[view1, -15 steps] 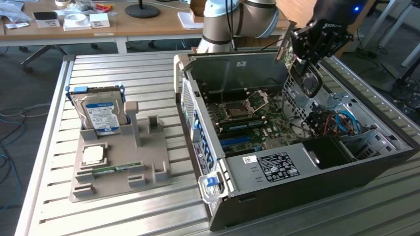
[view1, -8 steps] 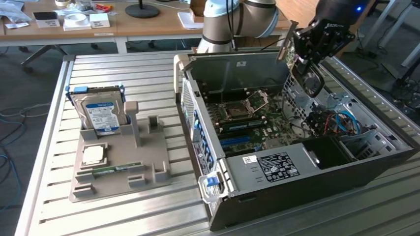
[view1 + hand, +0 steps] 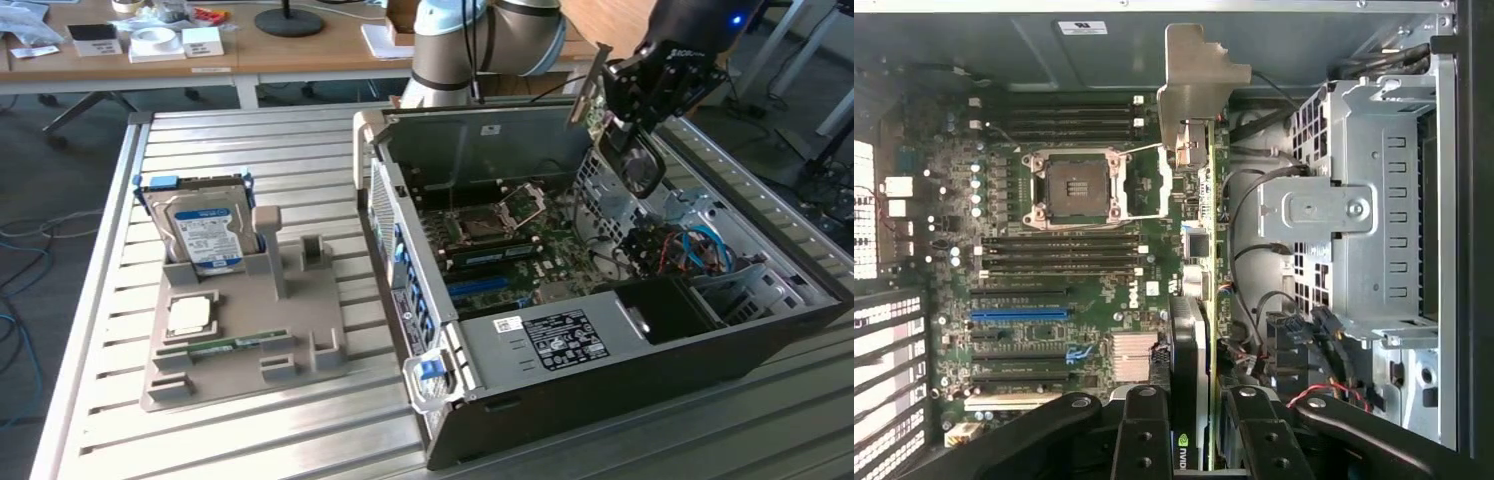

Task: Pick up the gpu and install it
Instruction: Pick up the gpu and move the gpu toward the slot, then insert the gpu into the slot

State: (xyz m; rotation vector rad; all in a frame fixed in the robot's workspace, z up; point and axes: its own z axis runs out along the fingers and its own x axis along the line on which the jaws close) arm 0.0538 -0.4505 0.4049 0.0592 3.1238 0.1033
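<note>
1. The pincer (image 3: 1199,415) was clamped on the gpu (image 3: 1201,260). Its two black fingers (image 3: 1144,440) were drawn in narrow, one on each face of the card.
2. In the exterior view, the pincer (image 3: 617,95) held the gpu (image 3: 591,85) up in the air over the far end of the open computer case (image 3: 747,330). The card sat edge-on and tilted, above the motherboard (image 3: 514,245) and not seated in any slot.
3. In the wrist view we were looking straight down the card's edge. Its silver bracket (image 3: 1194,85) was at the far end, with the motherboard (image 3: 1054,250) on one side and a metal drive cage (image 3: 1354,200) on the other.
4. On to the writing. A green-and-white logo (image 3: 1179,447) on the card, right by the fingers, started "nVI", so NVIDIA as far as we could tell.
5. A small white mark (image 3: 1137,292) on the board beside the card looked like DELL, but we wouldn't swear to it.
6. The white sticker (image 3: 1082,27) on the case wall and the black label (image 3: 561,340) on the box inside the case were too small for us to read.
7. A hard drive (image 3: 207,235) with a blue-white label stood upright in a grey holder (image 3: 314,365) on the counter (image 3: 200,440). That was at the exterior view's left, well apart from the case. A green memory stick (image 3: 238,345) stood on its long edge in the same holder. We couldn't read the drive's print.
</note>
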